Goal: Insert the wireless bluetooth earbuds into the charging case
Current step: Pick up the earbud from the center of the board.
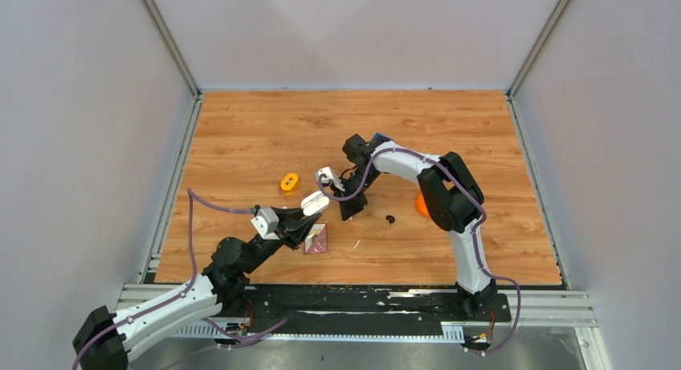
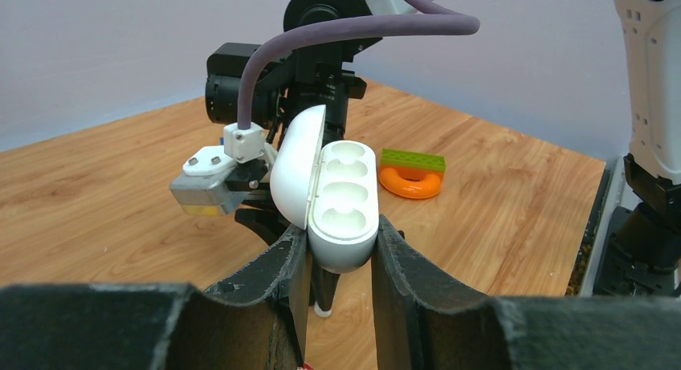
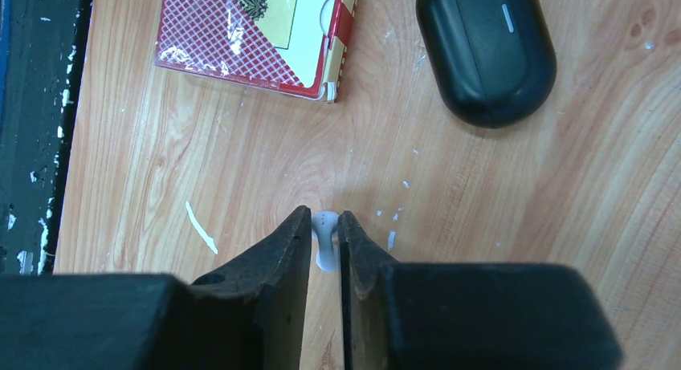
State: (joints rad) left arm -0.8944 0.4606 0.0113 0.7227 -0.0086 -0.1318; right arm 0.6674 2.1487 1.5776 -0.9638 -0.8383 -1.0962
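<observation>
My left gripper (image 2: 341,227) is shut on the white charging case (image 2: 345,193) and holds it above the table with the lid open to the left. Both of its wells are empty. In the top view the case (image 1: 315,201) sits at the left gripper (image 1: 309,213). My right gripper (image 3: 324,217) is part open around one small white stemmed earbud (image 3: 324,243), low over the wood, just right of the case in the top view (image 1: 347,213). I see a tiny black thing on the wood and no second earbud.
A black oval case (image 3: 487,49) lies left of the right gripper, hidden from above. A red card box (image 3: 257,33) lies near the front edge (image 1: 316,240). A yellow ring (image 1: 289,180) sits left. An orange ring with a green block (image 2: 411,177) lies beyond.
</observation>
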